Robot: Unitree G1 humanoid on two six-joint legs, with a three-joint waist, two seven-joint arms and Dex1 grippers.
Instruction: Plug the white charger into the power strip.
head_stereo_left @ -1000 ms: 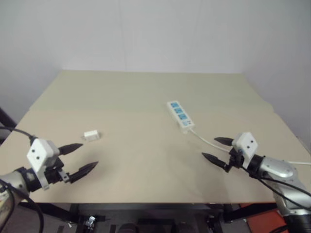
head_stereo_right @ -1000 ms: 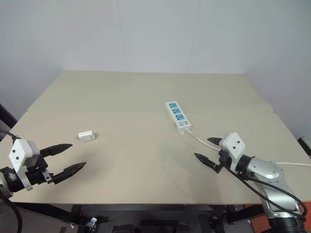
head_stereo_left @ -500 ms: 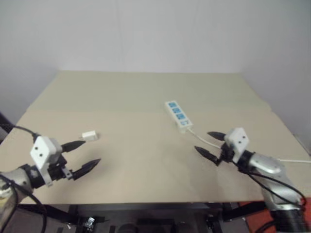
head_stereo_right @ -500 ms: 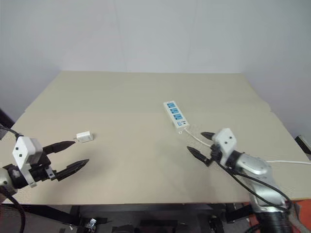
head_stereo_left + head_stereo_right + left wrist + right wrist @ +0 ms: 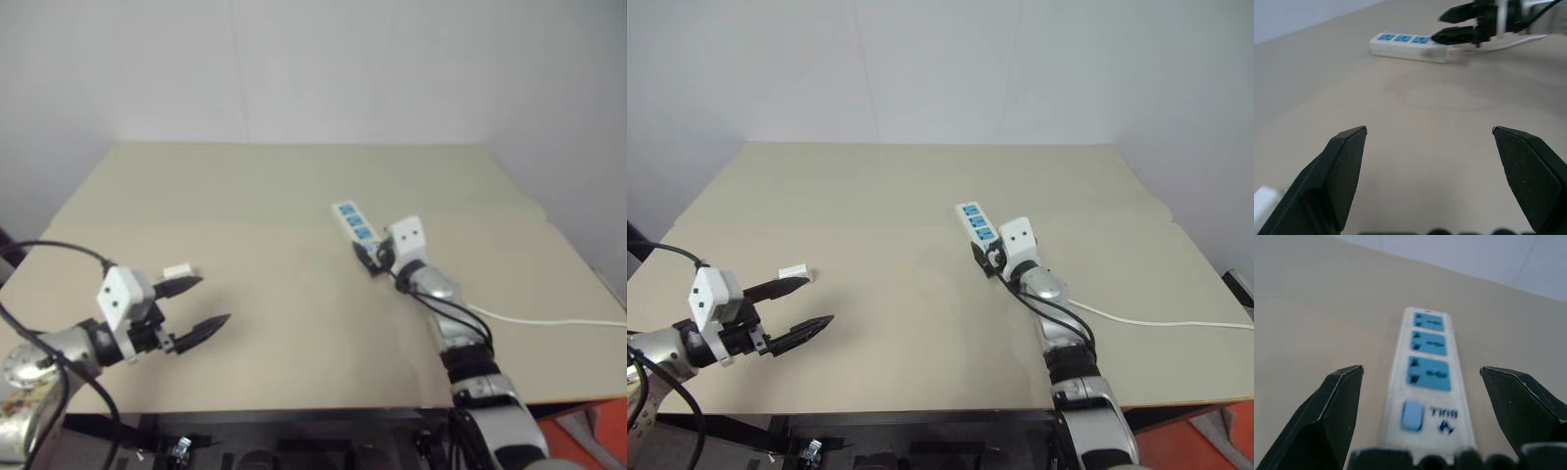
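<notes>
L gripper (image 5: 794, 305): my black two-finger gripper, spread wide, empty, aimed past the small white boxy charger (image 5: 793, 271) just beside it on the beige desk (image 5: 892, 186).
R gripper (image 5: 1420, 396): wide, straddling near end of long white blue-socket power strip (image 5: 1427, 382), prob. to steady it.

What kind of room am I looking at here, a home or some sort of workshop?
Most likely a robot test lab, not a home. A bare beige table stands against plain white walls, holding just a power strip and a small white charger, with two robot end effectors reaching over it.
</notes>
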